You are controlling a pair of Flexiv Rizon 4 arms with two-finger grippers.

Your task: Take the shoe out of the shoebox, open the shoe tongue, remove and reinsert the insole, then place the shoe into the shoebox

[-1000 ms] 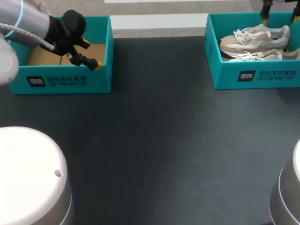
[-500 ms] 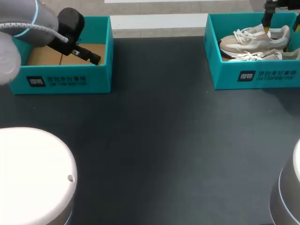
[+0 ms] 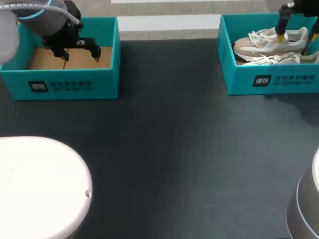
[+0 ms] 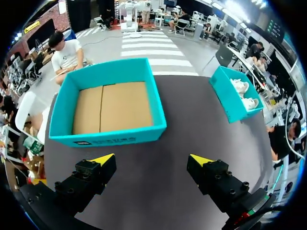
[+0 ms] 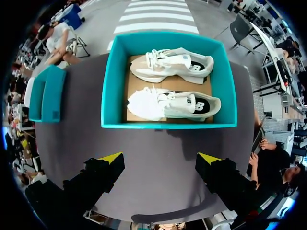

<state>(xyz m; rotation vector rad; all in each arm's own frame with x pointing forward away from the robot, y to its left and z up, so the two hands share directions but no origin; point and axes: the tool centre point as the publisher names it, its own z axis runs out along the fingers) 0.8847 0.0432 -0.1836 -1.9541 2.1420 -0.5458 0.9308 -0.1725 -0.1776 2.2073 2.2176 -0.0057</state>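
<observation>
Shoebox [image 3: 269, 82]: teal card, rectangular, open top, thin straight walls, at the table's [image 3: 164, 149] far right corner. Table top was dark, matte and flat. Inside the shoebox, on a brown cardboard floor, 2 low sneakers lay side by side, toes toward the left edge. The far shoe [image 3: 269, 42] & near shoe [image 3: 273, 59] were both cream/beige, w/ soft fabric uppers, white laces and dark lining at the collars.

R jaws were spread wide, holding nothing: black blocky fingers ending in R fingertips [image 5: 112, 157], yellow wedges. They hung above the shoebox's far side, approx. over the far shoe's heel end. In the R wrist view the shoebox lay ahead of the jaws and both shoes were well apart from the fingers, no contact.

Spare box [image 3: 65, 87]: same teal card, at the far left corner, its floor 2 plain brown cardboard flaps meeting at a seam. L jaws were above it, also spread wide & holding nothing. L fingertips [image 4: 103, 159] were the same yellow wedges. In the L wrist view the spare box lay ahead of them, w/ bare table between the fingers. The shoebox was well apart from the L jaws.
</observation>
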